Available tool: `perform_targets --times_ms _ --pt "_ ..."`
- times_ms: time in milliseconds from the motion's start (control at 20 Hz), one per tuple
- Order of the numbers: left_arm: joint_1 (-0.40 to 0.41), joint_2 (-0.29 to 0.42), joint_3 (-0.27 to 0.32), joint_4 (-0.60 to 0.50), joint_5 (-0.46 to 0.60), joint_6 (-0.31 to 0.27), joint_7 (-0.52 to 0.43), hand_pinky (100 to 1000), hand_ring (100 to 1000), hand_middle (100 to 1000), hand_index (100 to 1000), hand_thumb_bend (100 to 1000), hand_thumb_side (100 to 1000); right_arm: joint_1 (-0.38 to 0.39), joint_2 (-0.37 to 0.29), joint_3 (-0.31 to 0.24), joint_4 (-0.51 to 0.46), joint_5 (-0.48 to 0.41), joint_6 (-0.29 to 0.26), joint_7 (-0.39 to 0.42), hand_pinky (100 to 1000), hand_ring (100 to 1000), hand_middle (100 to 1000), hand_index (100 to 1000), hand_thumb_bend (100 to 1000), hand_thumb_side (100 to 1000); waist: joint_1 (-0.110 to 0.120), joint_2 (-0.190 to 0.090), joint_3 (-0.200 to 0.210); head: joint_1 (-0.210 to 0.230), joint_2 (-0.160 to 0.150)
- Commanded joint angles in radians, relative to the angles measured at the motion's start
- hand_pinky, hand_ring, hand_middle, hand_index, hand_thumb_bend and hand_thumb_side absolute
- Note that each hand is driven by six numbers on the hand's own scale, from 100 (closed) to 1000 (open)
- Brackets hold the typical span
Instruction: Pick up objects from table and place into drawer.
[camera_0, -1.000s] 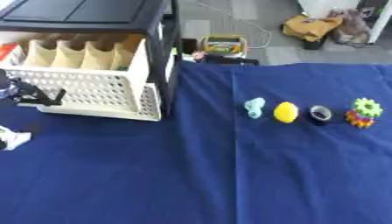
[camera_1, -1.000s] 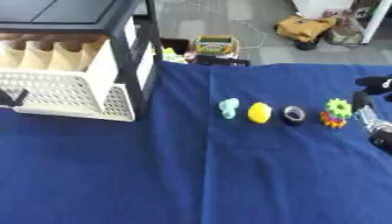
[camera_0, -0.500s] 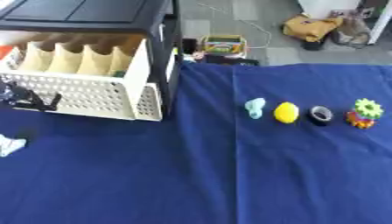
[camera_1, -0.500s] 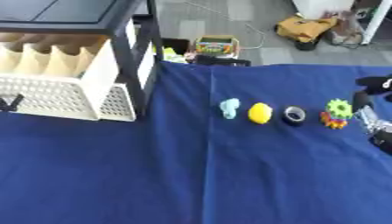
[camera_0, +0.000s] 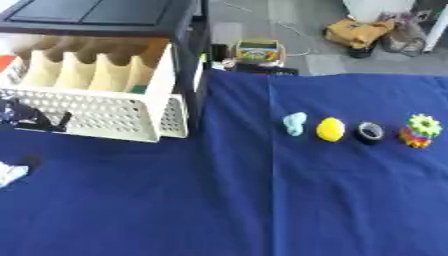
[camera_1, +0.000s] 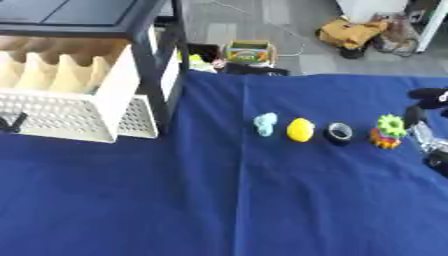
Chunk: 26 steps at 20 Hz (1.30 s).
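A white perforated drawer (camera_0: 96, 115) stands pulled out of the black cabinet (camera_0: 105, 15), with cream dividers inside. My left hand (camera_0: 24, 117) shows as a dark shape in front of the drawer's front panel at the view's left edge. On the blue cloth lie, in a row, a light blue object (camera_0: 295, 123), a yellow lemon-like object (camera_0: 330, 129), a black tape roll (camera_0: 369, 132) and a green-topped gear toy (camera_0: 421, 131). My right hand (camera_1: 429, 132) rests at the right edge, just right of the gear toy, fingers relaxed and holding nothing.
The blue cloth (camera_0: 227, 200) covers the table. Behind its far edge sit a small colourful box (camera_0: 259, 51) and a yellow bag (camera_0: 359, 31) on the grey floor. A white-and-black part (camera_0: 13, 172) shows low at the left edge.
My left hand has slid slightly toward me. The four objects and my right hand keep their places.
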Motion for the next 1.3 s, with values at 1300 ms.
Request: perform_targets --times_ms 1300 --pt "0.042 0.062 0.085 -0.160 0.091 0.040 0.014 110 100 100 944 100 360 -0.004 -0.012 -0.018 -0.016 -0.003 0.001 -0.003 700 742 642 831 100 1000 -0.006 -0.024 0.012 -0.002 -0.009"
